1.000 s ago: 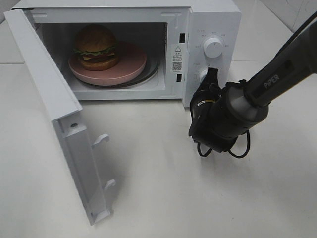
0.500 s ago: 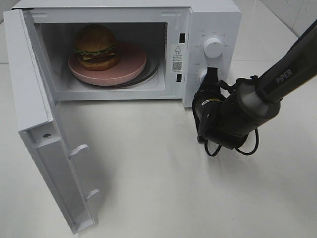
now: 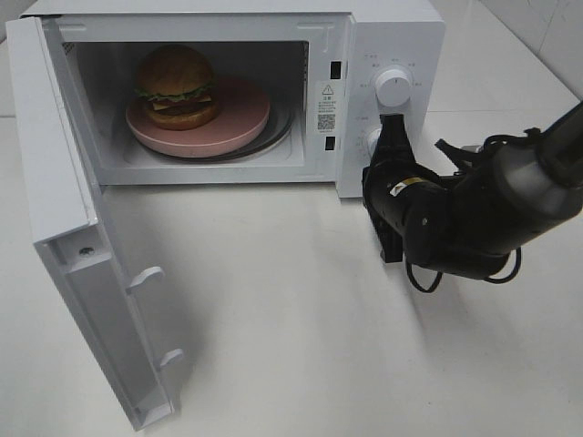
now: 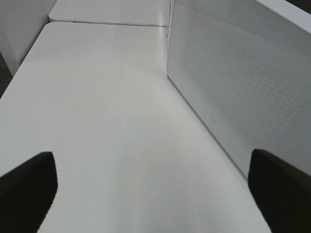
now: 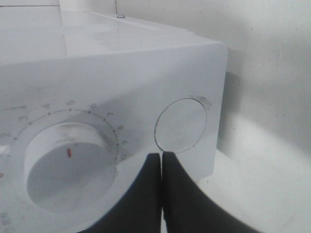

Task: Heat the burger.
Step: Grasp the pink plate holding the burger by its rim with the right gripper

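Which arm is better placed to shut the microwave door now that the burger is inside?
Probably left. The left hand is open beside the outer side of the swung-open door, ready to push. The right hand is shut over by the control knobs, away from the door.

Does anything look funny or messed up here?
Nothing is spilled or broken. The one odd thing: the microwave door stands wide open with the burger inside, while the shut right pincer is at the control panel.
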You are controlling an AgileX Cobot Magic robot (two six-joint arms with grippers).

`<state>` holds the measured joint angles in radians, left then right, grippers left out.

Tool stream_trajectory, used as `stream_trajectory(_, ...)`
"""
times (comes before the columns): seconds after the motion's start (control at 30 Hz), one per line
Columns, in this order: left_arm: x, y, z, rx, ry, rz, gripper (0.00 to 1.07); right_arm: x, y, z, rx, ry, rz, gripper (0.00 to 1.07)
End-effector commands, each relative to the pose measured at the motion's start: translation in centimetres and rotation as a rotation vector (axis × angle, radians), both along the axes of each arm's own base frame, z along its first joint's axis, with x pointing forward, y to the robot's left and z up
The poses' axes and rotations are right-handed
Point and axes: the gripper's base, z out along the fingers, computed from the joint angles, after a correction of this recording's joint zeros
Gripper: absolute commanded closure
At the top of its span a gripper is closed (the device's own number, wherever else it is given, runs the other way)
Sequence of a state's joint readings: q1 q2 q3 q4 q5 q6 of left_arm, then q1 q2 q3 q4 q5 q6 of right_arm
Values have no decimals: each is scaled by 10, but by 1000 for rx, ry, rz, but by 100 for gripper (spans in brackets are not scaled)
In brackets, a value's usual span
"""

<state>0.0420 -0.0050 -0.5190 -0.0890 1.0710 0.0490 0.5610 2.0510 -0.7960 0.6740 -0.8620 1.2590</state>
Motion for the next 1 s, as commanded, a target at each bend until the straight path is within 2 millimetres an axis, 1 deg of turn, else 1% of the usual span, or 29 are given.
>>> stream_trajectory(0.03, 0, 0, -1, -7, -6, 3, 6, -8, -3, 8, -30, -15, 42, 107)
stream_trajectory(0.07, 0, 0, -1, -7, -6, 3, 6, -12, -5, 9, -39, -13, 55, 107)
stream_trajectory(0.1, 0, 0, -1, -7, -6, 3, 6, -20, -9, 12, -52, -7, 79, 107)
stream_trajectory(0.13, 0, 0, -1, -7, -6, 3, 6, -20, -9, 12, -52, -7, 79, 107)
stream_trajectory(0.17, 0, 0, -1, -7, -6, 3, 6, -27, -11, 15, -63, -10, 104, 107)
stream_trajectory(0.23, 0, 0, -1, -7, -6, 3, 6, -31, -13, 18, -68, -12, 119, 107)
stream_trajectory(0.27, 0, 0, -1, -7, -6, 3, 6, -39, -16, 23, -76, -17, 143, 107)
stream_trajectory(0.3, 0, 0, -1, -7, -6, 3, 6, -39, -16, 23, -76, -17, 143, 107)
stream_trajectory(0.37, 0, 0, -1, -7, -6, 3, 6, -50, -21, 27, -92, 2, 163, 107)
stream_trajectory(0.43, 0, 0, -1, -7, -6, 3, 6, -54, -23, 27, -103, 10, 171, 107)
stream_trajectory(0.47, 0, 0, -1, -7, -6, 3, 6, -61, -27, 31, -129, 25, 195, 107)
stream_trajectory(0.5, 0, 0, -1, -7, -6, 3, 6, -61, -27, 31, -129, 25, 195, 107)
stream_trajectory(0.53, 0, 0, -1, -7, -6, 3, 6, -67, -29, 37, -158, 28, 223, 107)
stream_trajectory(0.6, 0, 0, -1, -7, -6, 3, 6, -69, -30, 40, -178, 31, 242, 107)
stream_trajectory(0.63, 0, 0, -1, -7, -6, 3, 6, -74, -30, 45, -215, 39, 284, 106)
stream_trajectory(0.7, 0, 0, -1, -7, -6, 3, 6, -76, -31, 48, -230, 39, 301, 106)
stream_trajectory(0.77, 0, 0, -1, -7, -6, 3, 6, -81, -30, 57, -300, 46, 379, 106)
stream_trajectory(0.8, 0, 0, -1, -7, -6, 3, 6, -81, -30, 57, -300, 46, 379, 106)
stream_trajectory(0.83, 0, 0, -1, -7, -6, 3, 6, -84, -30, 63, -343, 48, 429, 105)
stream_trajectory(0.87, 0, 0, -1, -7, -6, 3, 6, -84, -30, 63, -343, 48, 429, 105)
stream_trajectory(0.93, 0, 0, -1, -7, -6, 3, 6, -90, -30, 71, -408, 46, 502, 104)
stream_trajectory(0.97, 0, 0, -1, -7, -6, 3, 6, -90, -30, 71, -408, 46, 502, 104)
stream_trajectory(1.0, 0, 0, -1, -7, -6, 3, 6, -93, -30, 76, -453, 47, 553, 104)
